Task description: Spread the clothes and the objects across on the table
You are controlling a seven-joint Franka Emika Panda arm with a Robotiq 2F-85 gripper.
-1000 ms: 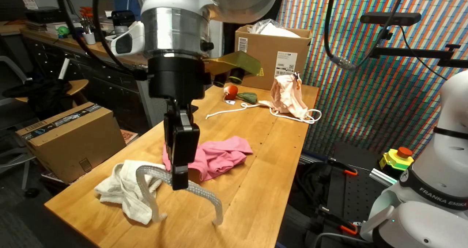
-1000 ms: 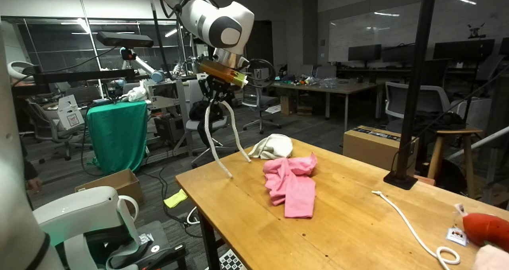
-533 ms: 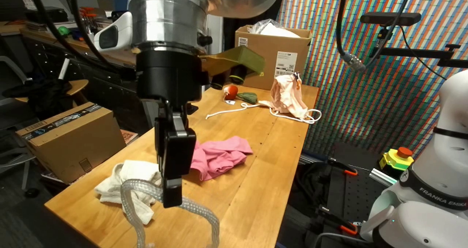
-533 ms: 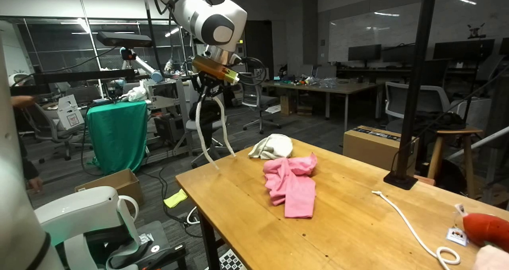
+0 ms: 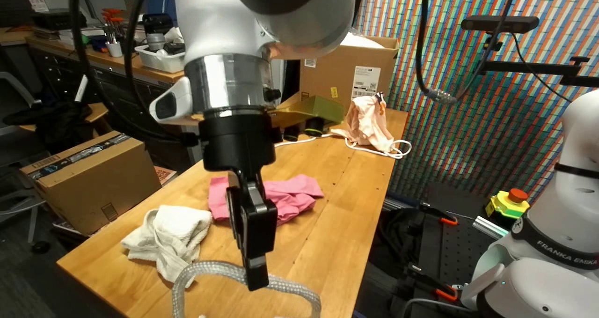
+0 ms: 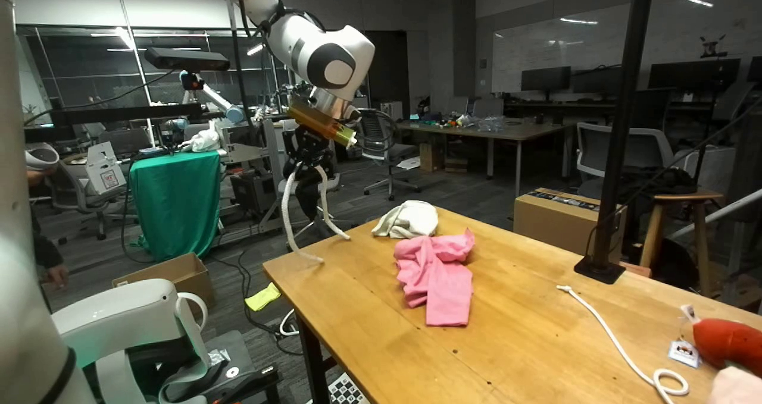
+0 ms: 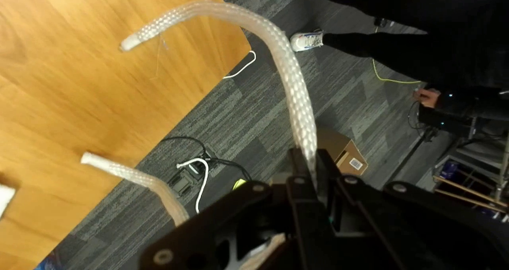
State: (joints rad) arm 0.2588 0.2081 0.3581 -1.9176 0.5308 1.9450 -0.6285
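One long tabletop [image 5: 327, 243] of light-brown wood, speckled with dark dots, shows in both exterior views. In an exterior view, a square-edged cardboard box [image 5: 334, 70] stands at its far end, at one o'clock from the pink cloth [image 5: 295, 194]. That cloth is thin and crumpled; just beside it, at eight o'clock, the thicker, towel-like cream cloth [image 5: 171, 243] lies bunched. A creased peach piece [image 5: 368, 121] sits between one and two o'clock, a smooth, thin cord [image 5: 398, 156] looping beside it.

The white rope [image 5: 220, 268], thick, braided and faintly glossy with pale, plain tips, arches at seven o'clock from the pink cloth. The gripper [image 7: 309, 160] is clamped on it near its middle; both ends droop toward the tabletop's corner, and whether they touch wood is unclear.

A black band [image 5: 561, 250] on a white arm [image 5: 559, 201], at three o'clock from the same cloth, reads FRANKA EMIKA. The box's label [image 5: 366, 81] and the tag [image 6: 683, 354] by the red item [image 6: 727, 340] are too small to read.
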